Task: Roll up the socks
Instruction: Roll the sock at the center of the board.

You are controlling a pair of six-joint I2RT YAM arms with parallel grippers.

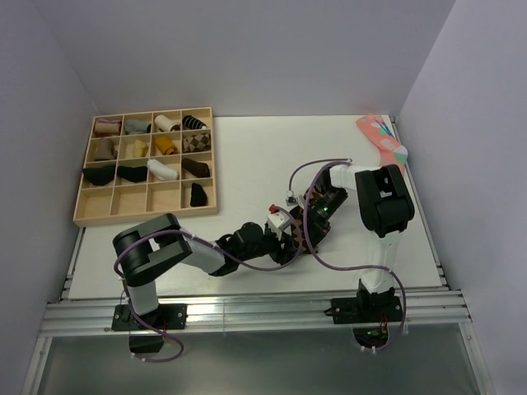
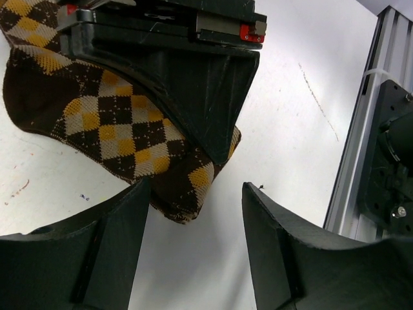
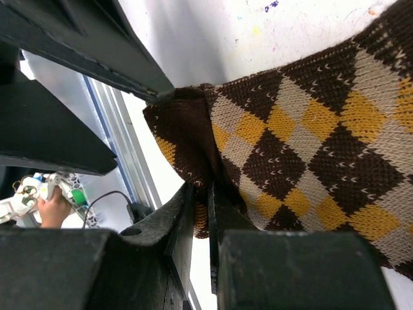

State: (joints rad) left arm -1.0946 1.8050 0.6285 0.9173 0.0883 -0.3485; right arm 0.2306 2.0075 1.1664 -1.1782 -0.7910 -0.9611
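Arms first: from overhead, both meet low over the middle-front of the white table (image 1: 247, 156). My left arm lies stretched out flat toward the right, and my right arm folds back on itself and reaches down-left.

The right gripper (image 3: 203, 194) is pinching a folded edge of the dark brown knit sock with orange-tan argyle diamonds (image 3: 310, 142), jaws pressed tight with cloth bunched between them. The left gripper (image 2: 197, 194) is spread wide and grips nothing. The sock's rounded corner pokes into the gap, just beside one finger (image 2: 110, 239). The sock is held bunched in the right claw, beside the open left one, near the front edge.

Hard bits: overhead, the grippers cover nearly all of the sock, so I can't tell its full outline. In the left wrist view the right gripper's black body sits over the middle of it, and both wrist views cut it off at the frame.

Room-wise, the silver front rail (image 2: 368, 129) is close. The light wooden compartment tray (image 1: 140, 219) of rolled socks sits well apart at back-left, and a pink sock with teal patches (image 1: 380, 136) lies at the back-right edge. Open table surface stretches behind the arms.
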